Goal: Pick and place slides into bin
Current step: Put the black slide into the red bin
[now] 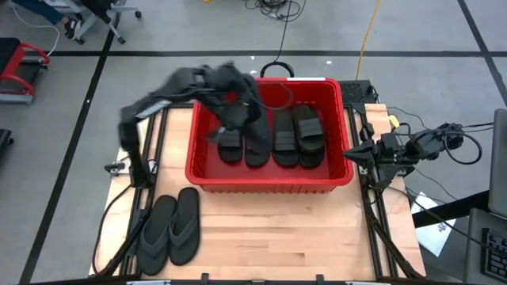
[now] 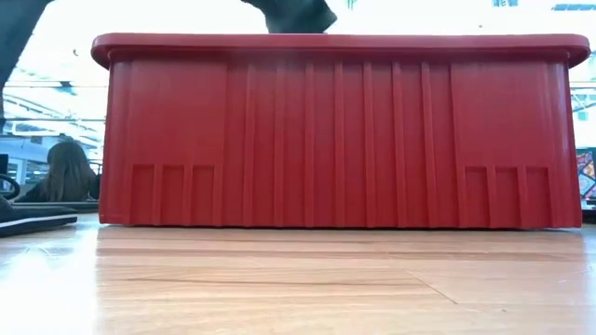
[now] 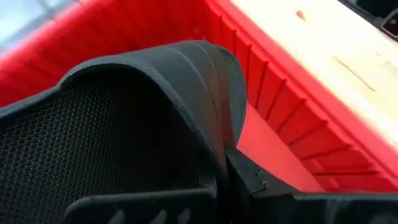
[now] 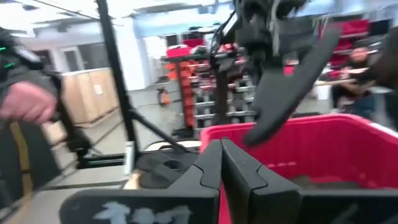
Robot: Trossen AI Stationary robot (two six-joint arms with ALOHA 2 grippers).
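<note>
The red bin [image 1: 269,180] stands mid-table, its wall [image 2: 335,130] filling the low view. Several black slides [image 1: 297,136] lie side by side on its floor. My left gripper [image 1: 238,117] reaches over the bin's left half, shut on another black slide [image 4: 289,81] that hangs above the rim. My right gripper [image 4: 221,149] waits shut beside the bin's right wall [image 1: 366,154], holding nothing. The dark grey flip-flop pair [image 1: 170,229] lies flat on the table near its front left. My left gripper pinches the slide between its two fingers [image 3: 273,186] at the side edge [image 3: 229,146] where the ribbed strap [image 3: 186,68] meets the sole. The slide hangs clear above the bin, tilted, one end [image 4: 258,134] lower than the other.
Bare wood [image 1: 301,229] lies in front of the bin. Cables and frame rails [image 1: 380,214] run along the table's right side. Beyond the table, a person's hand [image 4: 25,102] and a seated person [image 2: 65,172] show in the room.
</note>
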